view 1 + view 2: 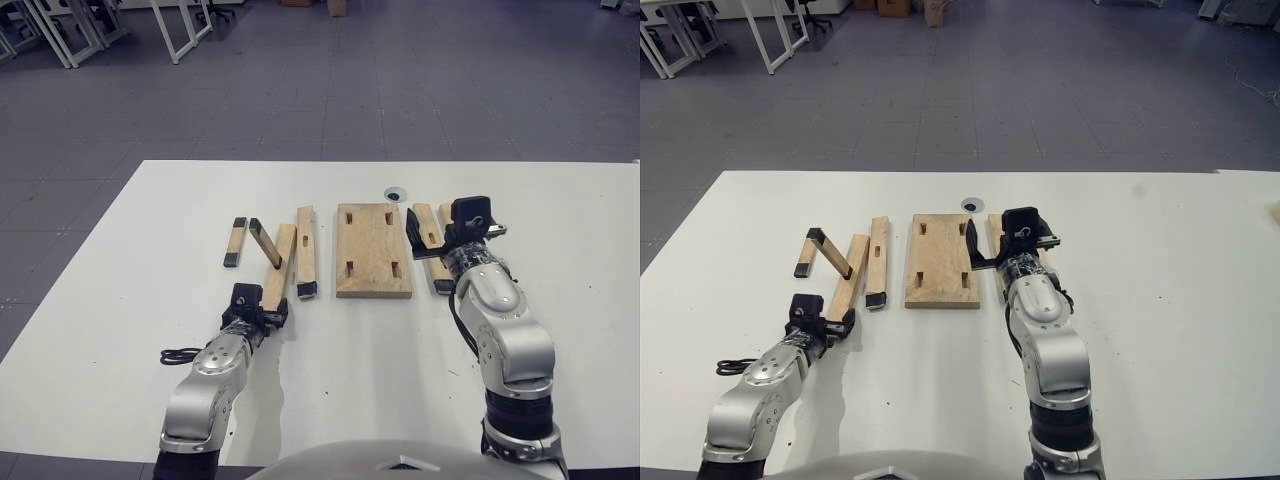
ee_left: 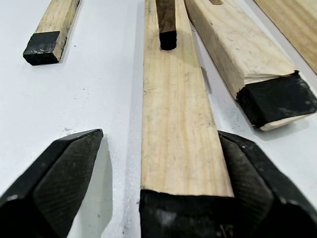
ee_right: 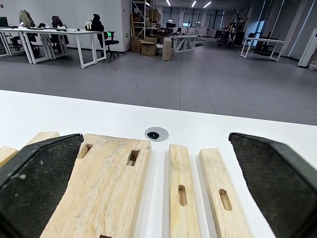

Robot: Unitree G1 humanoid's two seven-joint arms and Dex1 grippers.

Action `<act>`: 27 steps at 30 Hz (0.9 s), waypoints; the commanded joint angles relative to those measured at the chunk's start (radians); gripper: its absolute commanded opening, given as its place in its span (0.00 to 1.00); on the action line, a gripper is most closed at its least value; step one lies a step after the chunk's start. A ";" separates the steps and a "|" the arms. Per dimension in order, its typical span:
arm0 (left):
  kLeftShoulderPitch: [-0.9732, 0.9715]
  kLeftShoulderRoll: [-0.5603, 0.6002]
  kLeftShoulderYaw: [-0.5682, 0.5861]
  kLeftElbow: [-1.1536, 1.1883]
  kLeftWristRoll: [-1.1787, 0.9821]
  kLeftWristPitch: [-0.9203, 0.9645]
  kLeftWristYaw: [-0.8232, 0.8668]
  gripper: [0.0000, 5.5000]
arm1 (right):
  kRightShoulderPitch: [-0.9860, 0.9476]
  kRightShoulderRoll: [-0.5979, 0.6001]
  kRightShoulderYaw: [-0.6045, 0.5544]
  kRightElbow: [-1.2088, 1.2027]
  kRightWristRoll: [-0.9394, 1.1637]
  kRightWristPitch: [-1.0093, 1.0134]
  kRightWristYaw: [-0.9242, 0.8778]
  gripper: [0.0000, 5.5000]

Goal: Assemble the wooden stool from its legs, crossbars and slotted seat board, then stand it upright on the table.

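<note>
The slotted seat board (image 1: 374,262) lies flat mid-table. Left of it lie two long legs (image 1: 306,250) (image 1: 281,262), with a dark-tipped crossbar (image 1: 264,242) standing upright in the second's slot and a short bar (image 1: 235,242) farther left. Two more slotted legs (image 3: 181,193) (image 3: 223,198) lie right of the board. My left gripper (image 2: 153,198) is open around the near black-capped end of the leg (image 2: 173,124); one finger (image 2: 252,183) touches it, the other (image 2: 54,183) stands apart. My right gripper (image 1: 450,232) hovers wide open well above the right-hand legs and the board's edge.
A round cable grommet (image 1: 395,191) sits in the white table (image 1: 560,230) just behind the board. A black cable (image 1: 178,355) lies by my left forearm. Bare tabletop stretches to both sides and in front of the parts.
</note>
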 commanded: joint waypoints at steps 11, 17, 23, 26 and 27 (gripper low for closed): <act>0.125 -0.016 0.009 0.313 0.013 -0.060 -0.058 0.38 | -0.085 0.015 -0.113 0.037 0.008 0.106 -0.052 1.00; -0.219 -0.066 0.212 0.033 -0.295 0.004 -0.093 0.38 | -0.171 -0.082 -0.235 0.122 0.071 0.078 0.032 1.00; -0.746 -0.061 0.400 0.147 -0.917 0.200 -0.222 0.38 | -0.410 -0.038 -0.455 0.266 0.485 0.318 0.241 1.00; -0.800 -0.021 0.401 0.238 -1.132 0.310 -0.329 0.38 | -0.556 -0.036 -0.573 0.325 0.824 0.528 0.383 1.00; -0.809 -0.005 0.390 0.260 -1.169 0.341 -0.361 0.38 | -0.602 -0.045 -0.606 0.352 0.912 0.583 0.404 1.00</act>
